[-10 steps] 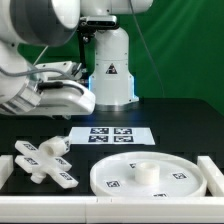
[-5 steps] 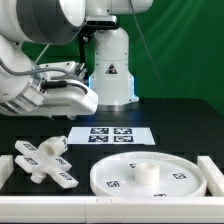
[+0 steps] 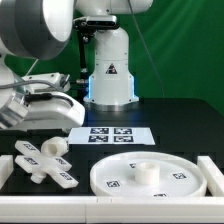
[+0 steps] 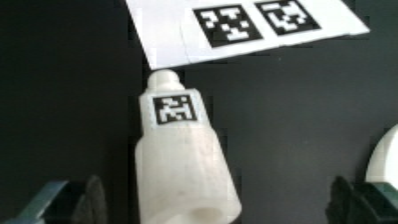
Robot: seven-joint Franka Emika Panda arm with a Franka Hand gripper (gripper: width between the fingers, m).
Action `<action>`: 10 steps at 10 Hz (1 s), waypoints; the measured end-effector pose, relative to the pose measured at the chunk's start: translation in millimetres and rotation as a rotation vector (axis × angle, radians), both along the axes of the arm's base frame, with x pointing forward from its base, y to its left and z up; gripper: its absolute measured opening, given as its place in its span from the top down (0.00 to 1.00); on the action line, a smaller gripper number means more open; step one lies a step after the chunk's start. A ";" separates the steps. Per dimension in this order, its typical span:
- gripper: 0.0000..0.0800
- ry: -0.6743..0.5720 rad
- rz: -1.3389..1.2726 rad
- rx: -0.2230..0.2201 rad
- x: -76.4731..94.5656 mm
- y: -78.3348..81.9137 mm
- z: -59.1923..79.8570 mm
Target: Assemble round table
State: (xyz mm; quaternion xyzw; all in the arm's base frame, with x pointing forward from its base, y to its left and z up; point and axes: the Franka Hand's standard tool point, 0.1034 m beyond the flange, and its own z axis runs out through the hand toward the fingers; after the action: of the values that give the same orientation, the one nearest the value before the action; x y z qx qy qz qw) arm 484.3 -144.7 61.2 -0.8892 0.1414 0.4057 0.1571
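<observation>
The gripper point(image 4: 217, 203) is being held open, its fingers point(image 4: 68, 200) spread well apart on either side of the foot piece point(image 4: 180, 160), with nothing clasped; this is being judged as alignment for a grasp across the piece's long body. The foot piece is lying flat on the black table point(image 3: 180, 125), its narrow tip just beside the marker board point(image 4: 240, 30), at the exterior view's left of the round disc point(image 3: 150, 185). A short socket point(image 3: 145, 172) is standing upright at the disc's centre, part of the disc. The fingertips are being cut off in the wrist view, and in the exterior view the gripper is being masked by the arm point(image 3: 30, 35)
</observation>
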 end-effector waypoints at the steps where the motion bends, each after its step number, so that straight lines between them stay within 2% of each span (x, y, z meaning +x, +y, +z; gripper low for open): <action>1: 0.19 0.000 0.000 0.000 -0.1 0.0 -0.2; 2: 0.19 0.010 -0.002 0.002 -2.6 -0.7 -4.6; 4: 0.19 0.055 0.001 0.003 -7.3 -5.0 -32.3; 6: 0.19 0.043 0.007 -0.012 -9.6 -3.2 -44.9; 10: 0.19 0.045 0.006 -0.014 -15.0 -1.5 -47.1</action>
State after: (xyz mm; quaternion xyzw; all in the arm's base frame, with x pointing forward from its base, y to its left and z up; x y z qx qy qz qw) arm 469.3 -146.2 14.0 -0.8813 0.1453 0.4252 0.1463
